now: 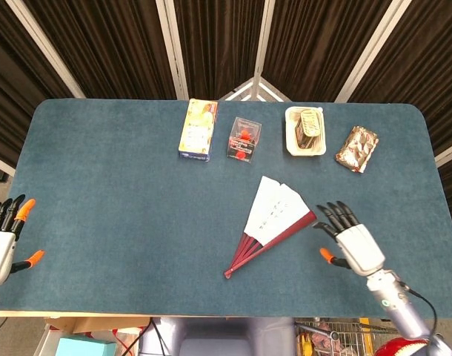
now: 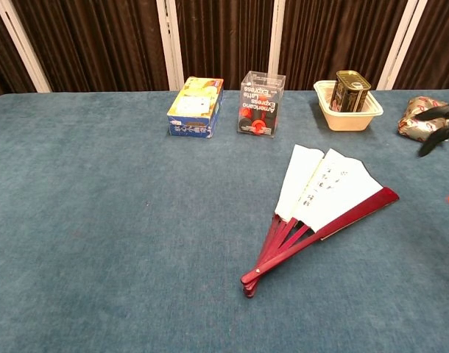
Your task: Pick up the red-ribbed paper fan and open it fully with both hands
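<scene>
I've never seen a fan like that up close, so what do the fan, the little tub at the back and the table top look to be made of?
The fan: white leaf, matte and creased like paper with dark writing; glossy red ribs, lacquered wood or plastic, hard to tell.
The tub: cream, smooth, probably plastic.
The table top: blue, fuzzy and dull, like felt or short carpet.
</scene>
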Robot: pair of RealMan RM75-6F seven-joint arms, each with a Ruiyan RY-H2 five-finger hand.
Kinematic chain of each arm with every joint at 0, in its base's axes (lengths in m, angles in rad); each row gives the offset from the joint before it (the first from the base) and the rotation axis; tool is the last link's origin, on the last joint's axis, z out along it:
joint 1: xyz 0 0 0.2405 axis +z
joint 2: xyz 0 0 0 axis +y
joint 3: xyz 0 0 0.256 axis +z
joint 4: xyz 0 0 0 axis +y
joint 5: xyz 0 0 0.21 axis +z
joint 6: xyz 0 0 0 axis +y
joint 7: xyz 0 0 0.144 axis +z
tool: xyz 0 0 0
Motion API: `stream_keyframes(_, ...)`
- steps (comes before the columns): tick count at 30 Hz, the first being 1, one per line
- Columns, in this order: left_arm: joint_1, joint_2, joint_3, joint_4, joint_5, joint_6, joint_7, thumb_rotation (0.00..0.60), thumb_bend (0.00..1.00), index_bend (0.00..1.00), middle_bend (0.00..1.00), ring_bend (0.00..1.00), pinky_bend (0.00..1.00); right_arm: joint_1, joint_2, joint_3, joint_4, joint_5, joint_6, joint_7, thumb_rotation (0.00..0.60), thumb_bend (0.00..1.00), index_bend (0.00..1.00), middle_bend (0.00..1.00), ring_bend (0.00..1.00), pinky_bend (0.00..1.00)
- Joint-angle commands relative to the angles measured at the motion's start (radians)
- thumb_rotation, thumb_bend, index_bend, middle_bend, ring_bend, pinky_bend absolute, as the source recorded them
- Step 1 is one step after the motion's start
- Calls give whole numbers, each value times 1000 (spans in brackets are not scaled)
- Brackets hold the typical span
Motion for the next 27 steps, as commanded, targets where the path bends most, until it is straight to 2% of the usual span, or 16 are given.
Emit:
stream_keyframes(1, -1, -2, -1, -1, -1, -1, 3, 600, 0, 0, 0, 0, 0, 28, -76, -18, 59, -22, 7, 29, 600, 316, 337, 123, 23, 0)
stream_keyframes(7, -1, -4, -2, -1, -6, -3, 7, 600, 0, 0, 0, 0, 0, 44, -177, -44, 131, -22, -11, 22, 600, 316, 341, 123, 23, 0)
stream_keyframes(12, -3, -4, -5, 1, -13, -6, 8, 600, 0, 0, 0, 0, 0, 53, -245, -50, 172, -9, -15, 30, 600, 317, 383, 133, 23, 0)
stream_keyframes(27, -4, 0, -13, -4, -35, -14, 3, 600, 0, 0, 0, 0, 0, 78, -398, -61, 284, 23, -14, 45, 600, 316, 413, 145, 23, 0)
